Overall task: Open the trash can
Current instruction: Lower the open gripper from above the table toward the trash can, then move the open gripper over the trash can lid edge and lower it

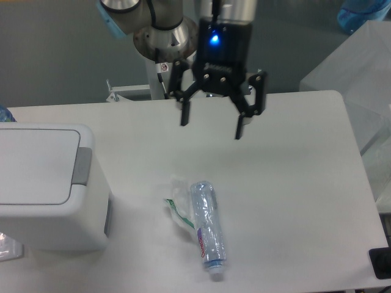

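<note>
The trash can is a boxy white bin at the left edge of the table, its flat white lid lying closed and its grey push tab on the lid's right side. My gripper hangs open and empty above the table's far middle, well to the right of the bin and higher than it. A blue light glows on the gripper body.
A crushed clear plastic bottle with a loose label lies on the white table near the front middle. Plastic-wrapped objects stand past the table's right edge. The arm's base is at the back.
</note>
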`<state>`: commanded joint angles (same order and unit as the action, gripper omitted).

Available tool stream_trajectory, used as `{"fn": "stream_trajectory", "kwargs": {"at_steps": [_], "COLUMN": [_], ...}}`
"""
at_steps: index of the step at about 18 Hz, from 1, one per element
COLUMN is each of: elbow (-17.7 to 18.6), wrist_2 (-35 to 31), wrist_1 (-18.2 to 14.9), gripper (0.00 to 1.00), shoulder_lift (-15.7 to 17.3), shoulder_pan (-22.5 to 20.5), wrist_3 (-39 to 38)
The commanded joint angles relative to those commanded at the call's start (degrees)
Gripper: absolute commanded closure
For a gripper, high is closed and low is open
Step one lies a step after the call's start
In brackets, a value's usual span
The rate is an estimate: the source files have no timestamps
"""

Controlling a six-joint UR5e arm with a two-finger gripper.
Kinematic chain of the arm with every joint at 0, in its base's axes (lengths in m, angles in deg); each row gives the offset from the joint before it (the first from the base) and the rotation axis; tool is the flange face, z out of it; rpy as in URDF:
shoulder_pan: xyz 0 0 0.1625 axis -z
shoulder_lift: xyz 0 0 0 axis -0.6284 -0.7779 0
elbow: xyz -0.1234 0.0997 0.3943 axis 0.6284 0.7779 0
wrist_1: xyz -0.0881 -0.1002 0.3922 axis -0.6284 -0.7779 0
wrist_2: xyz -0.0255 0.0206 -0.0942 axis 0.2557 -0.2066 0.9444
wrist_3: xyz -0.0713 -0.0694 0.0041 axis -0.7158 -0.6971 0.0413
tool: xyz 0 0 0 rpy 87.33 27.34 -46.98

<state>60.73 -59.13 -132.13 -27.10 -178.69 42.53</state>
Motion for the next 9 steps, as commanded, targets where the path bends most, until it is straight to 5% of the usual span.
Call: {"fn": "stream_trajectory", "kwargs": {"at_steps": [9], "elbow": [5.27], "wrist_2": [0.00], "wrist_1": [1.75], "gripper": [0.00], "shoulder_lift": [0.09], "shoulder_pan": [4.13], "wrist_3": [-8.54]}}
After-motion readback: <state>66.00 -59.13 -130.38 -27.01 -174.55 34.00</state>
